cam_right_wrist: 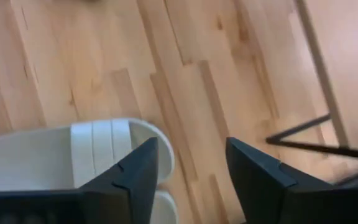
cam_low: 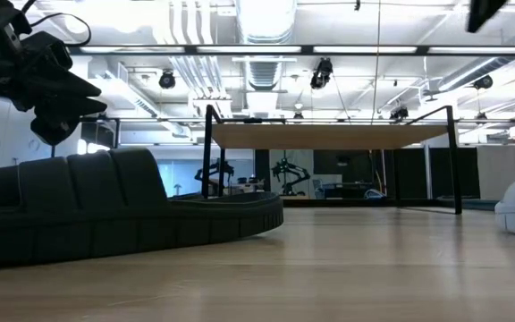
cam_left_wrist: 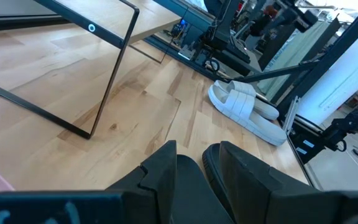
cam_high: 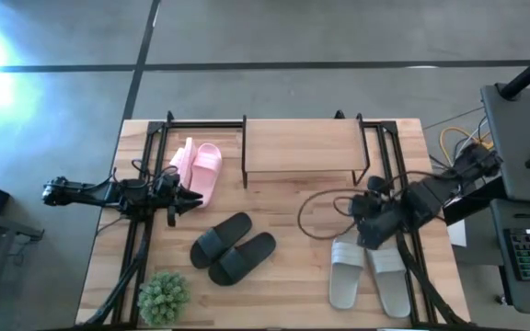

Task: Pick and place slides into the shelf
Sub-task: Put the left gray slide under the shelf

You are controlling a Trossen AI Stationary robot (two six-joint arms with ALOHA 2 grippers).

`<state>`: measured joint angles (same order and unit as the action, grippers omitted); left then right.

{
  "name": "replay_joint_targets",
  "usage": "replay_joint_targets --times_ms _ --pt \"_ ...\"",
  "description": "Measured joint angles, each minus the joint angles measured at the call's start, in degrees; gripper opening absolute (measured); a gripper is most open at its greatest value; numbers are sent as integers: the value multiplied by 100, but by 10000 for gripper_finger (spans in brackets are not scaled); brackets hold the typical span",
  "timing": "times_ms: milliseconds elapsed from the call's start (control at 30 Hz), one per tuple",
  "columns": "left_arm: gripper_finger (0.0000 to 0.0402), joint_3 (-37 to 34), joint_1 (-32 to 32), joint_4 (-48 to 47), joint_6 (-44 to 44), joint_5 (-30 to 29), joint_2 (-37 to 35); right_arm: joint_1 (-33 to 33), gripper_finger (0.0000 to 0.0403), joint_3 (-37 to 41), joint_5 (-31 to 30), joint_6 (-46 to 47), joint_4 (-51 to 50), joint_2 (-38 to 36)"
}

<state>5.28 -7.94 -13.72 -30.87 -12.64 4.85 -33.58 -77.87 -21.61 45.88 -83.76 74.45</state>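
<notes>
The shelf [cam_high: 302, 152] stands at the table's far middle on thin black legs. A pink pair of slides [cam_high: 198, 170] lies just left of it, the right one sole-down and the left one tipped on its side. A black pair [cam_high: 233, 248] lies in the middle of the table, and a light grey pair [cam_high: 368, 276] lies sole-down at the near right. My right gripper [cam_right_wrist: 191, 165] hangs open above the far end of the grey slides [cam_right_wrist: 73, 158], pointing steeply down, with nothing between its fingers. My left gripper [cam_high: 190, 200] waits open at the left, near the pink pair, holding nothing.
A small green plant [cam_high: 164, 296] stands at the near left corner. Black frame rails [cam_high: 136, 230] run along both sides of the table, and a dark cable [cam_high: 325, 216] loops from my right arm above the wood. Bare wood lies in front of the shelf.
</notes>
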Motion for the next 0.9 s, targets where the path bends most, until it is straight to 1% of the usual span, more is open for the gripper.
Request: replay_joint_targets --times_ms 100,200,300,400,667,900 --pt "109 -2 0 0 0 2 0 -416 194 44 -130 351 -91 175" --pt "109 -2 0 0 0 1 2 -854 195 142 -328 472 -199 443" --pt "109 -1 0 0 1 0 1 -1235 195 259 -338 510 -204 813" --pt "109 -2 0 0 0 1 2 -1523 195 278 -334 791 -204 1204" --pt "109 0 0 0 0 -1 -1 -1897 194 257 -339 1723 51 2016" --pt "109 0 0 0 2 2 -1 -2077 194 209 -246 1727 758 2730"
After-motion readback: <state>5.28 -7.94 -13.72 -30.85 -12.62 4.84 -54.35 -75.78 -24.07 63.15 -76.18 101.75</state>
